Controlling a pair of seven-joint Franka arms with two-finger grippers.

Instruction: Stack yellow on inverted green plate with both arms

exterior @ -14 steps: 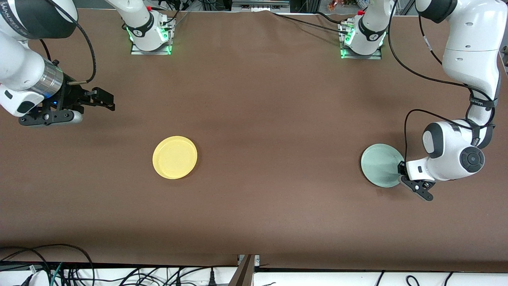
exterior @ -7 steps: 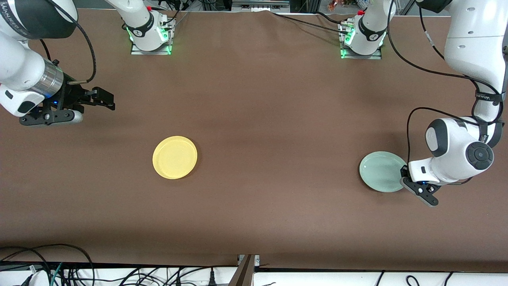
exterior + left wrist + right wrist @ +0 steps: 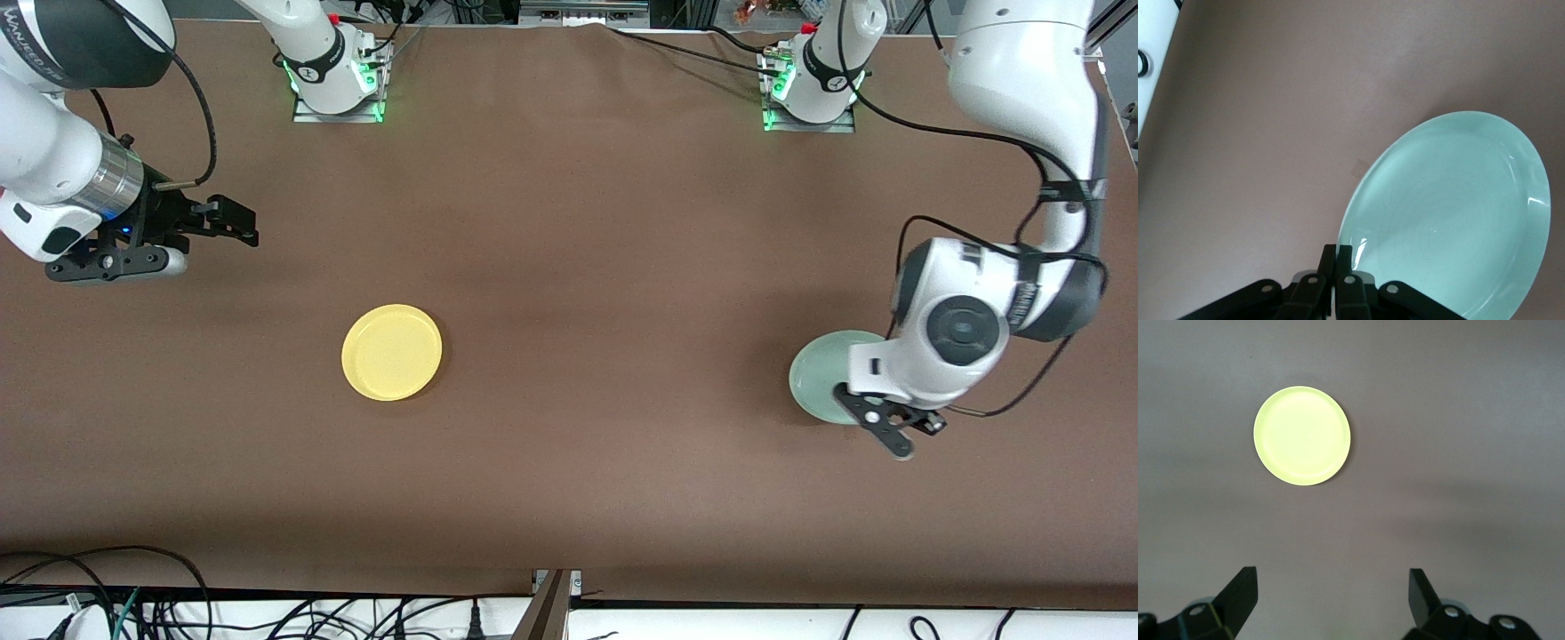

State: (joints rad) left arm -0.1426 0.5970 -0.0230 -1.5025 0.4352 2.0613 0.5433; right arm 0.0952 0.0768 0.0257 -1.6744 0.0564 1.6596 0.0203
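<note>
Two plates are sitting in this scene, and both look thin, light and stiff, like plastic. The green plate [image 3: 822, 378] is at the left arm's end of the surface [image 3: 569, 267]. The left gripper [image 3: 1336, 267] is pinching its rim, with the fingers [image 3: 1345, 257] squeezed tight together on the edge. The plate is tilting up in that grip, and its hollow side is showing in the left wrist view. A smooth, shiny rim like this is probably slippery, so a thin pinch may be letting it swing or slide while it is being flipped.

The yellow plate [image 3: 392, 352] is lying flat, well apart from the green one, toward the right arm's end. The right gripper [image 3: 233, 224] is waiting over the bare surface, fingers [image 3: 1239, 595] spread wide and holding nothing. The rim is the best place to grab it, since the middle is too flat.
</note>
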